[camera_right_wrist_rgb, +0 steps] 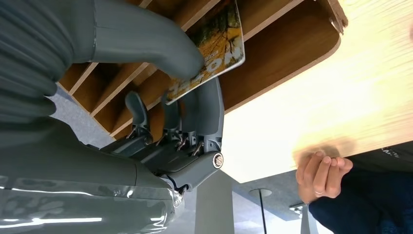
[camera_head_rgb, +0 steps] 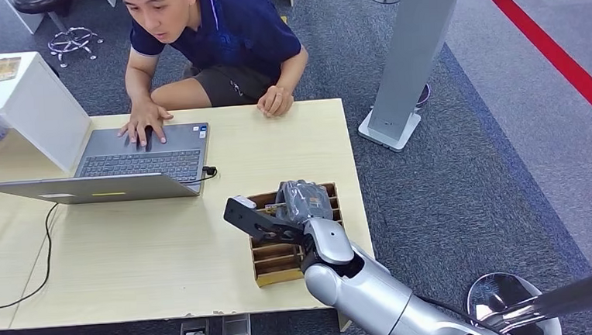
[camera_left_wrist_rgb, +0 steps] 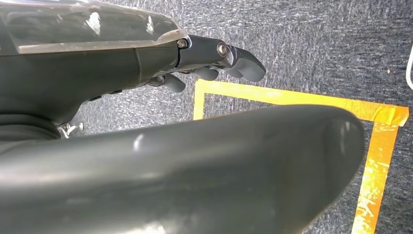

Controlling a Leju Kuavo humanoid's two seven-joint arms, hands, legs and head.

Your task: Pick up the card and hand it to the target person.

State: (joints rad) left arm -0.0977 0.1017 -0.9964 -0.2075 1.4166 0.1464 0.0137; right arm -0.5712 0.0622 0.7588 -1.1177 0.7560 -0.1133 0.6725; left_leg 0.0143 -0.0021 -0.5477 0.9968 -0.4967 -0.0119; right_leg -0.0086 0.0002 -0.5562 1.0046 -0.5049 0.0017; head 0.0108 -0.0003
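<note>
A card (camera_right_wrist_rgb: 219, 46) printed with a yellow and green picture is pinched between the thumb and fingers of my right hand (camera_right_wrist_rgb: 187, 92). It sits just over the slotted wooden card holder (camera_right_wrist_rgb: 272, 53). From the head view my right hand (camera_head_rgb: 304, 199) hovers over the holder (camera_head_rgb: 272, 264) near the table's right edge, hiding the card. The person (camera_head_rgb: 223, 40) in a dark blue shirt crouches behind the far side of the table, one hand on a laptop, the other fist (camera_head_rgb: 276, 101) on the table edge. My left hand (camera_left_wrist_rgb: 214, 61) hangs over the carpet, fingers apart and holding nothing.
An open grey laptop (camera_head_rgb: 133, 158) with a black cable lies on the left half of the light wooden table (camera_head_rgb: 204, 243). A white cabinet (camera_head_rgb: 17, 99) stands at far left. A grey stand (camera_head_rgb: 407, 60) and a red floor stripe (camera_head_rgb: 557, 50) lie to the right.
</note>
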